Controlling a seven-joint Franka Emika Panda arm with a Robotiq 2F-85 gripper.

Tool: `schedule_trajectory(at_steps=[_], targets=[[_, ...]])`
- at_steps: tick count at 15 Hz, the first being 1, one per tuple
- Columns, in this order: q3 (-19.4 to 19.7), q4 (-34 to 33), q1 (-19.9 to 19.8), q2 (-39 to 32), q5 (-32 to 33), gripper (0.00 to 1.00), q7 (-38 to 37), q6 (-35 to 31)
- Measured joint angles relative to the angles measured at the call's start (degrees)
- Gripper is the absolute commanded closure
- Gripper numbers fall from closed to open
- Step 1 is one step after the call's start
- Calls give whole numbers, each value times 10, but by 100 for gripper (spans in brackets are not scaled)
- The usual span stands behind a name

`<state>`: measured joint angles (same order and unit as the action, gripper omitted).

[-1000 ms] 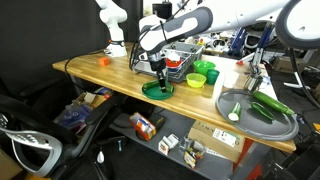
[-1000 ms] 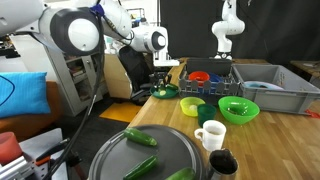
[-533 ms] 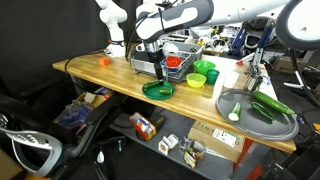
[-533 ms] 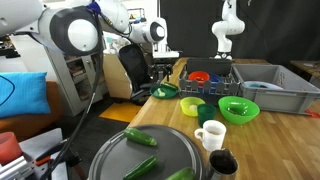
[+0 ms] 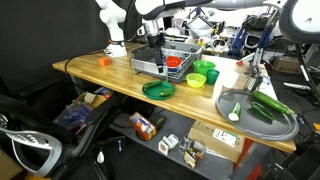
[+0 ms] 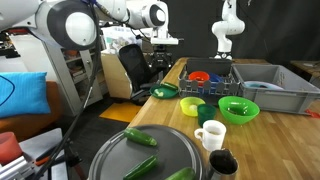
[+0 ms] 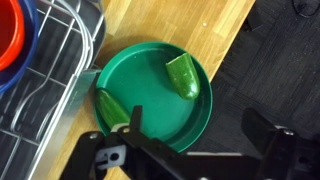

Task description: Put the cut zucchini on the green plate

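The green plate [image 7: 150,95] lies on the wooden table beside the dish rack, and it shows in both exterior views [image 5: 158,90] [image 6: 165,93]. The cut zucchini [image 7: 183,75], a short dark green stub, rests on the plate's right half. A second green piece [image 7: 110,108] lies at the plate's left rim. My gripper [image 7: 200,135] hangs open well above the plate with nothing between its fingers. In the exterior views the gripper [image 5: 152,30] [image 6: 163,42] is raised clear over the plate.
A wire dish rack [image 5: 165,62] holding a red bowl [image 7: 12,35] borders the plate. Lime-green bowls [image 5: 203,70] and a white mug [image 6: 211,134] stand further along. A grey round tray [image 5: 262,115] carries whole zucchinis and a whitish-faced cut piece. The table edge runs close past the plate.
The gripper has opened and let go of the cut zucchini on the plate. It has then risen straight up away from the plate.
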<state>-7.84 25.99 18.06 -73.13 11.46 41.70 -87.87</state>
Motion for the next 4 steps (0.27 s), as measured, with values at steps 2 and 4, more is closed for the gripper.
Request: schedule_trajectory(at_steps=[2, 4], targets=[[0, 0, 0, -4, 0, 0, -1, 0], [0, -2, 0, -7, 0, 0, -1, 0]])
